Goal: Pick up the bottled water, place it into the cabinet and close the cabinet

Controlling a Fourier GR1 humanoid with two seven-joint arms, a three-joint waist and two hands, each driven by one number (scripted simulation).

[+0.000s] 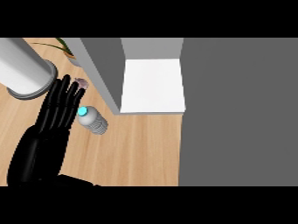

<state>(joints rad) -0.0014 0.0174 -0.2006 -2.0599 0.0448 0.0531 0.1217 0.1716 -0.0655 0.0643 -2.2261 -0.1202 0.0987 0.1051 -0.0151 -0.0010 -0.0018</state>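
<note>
Beside the left hand [54, 118]: upright bottled water [93, 120], cap toward the viewer.

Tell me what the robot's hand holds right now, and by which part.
Nothing is held. The left hand is open, fingers straight, beside the bottled water, which stands on the floor. The right hand is out of view.

Light wooden floor [132, 148] under the hand [51, 127]; white cylinder [19, 70] beyond its fingertips; green plant [62, 46] farther off; grey wall [248, 109] at right
</note>
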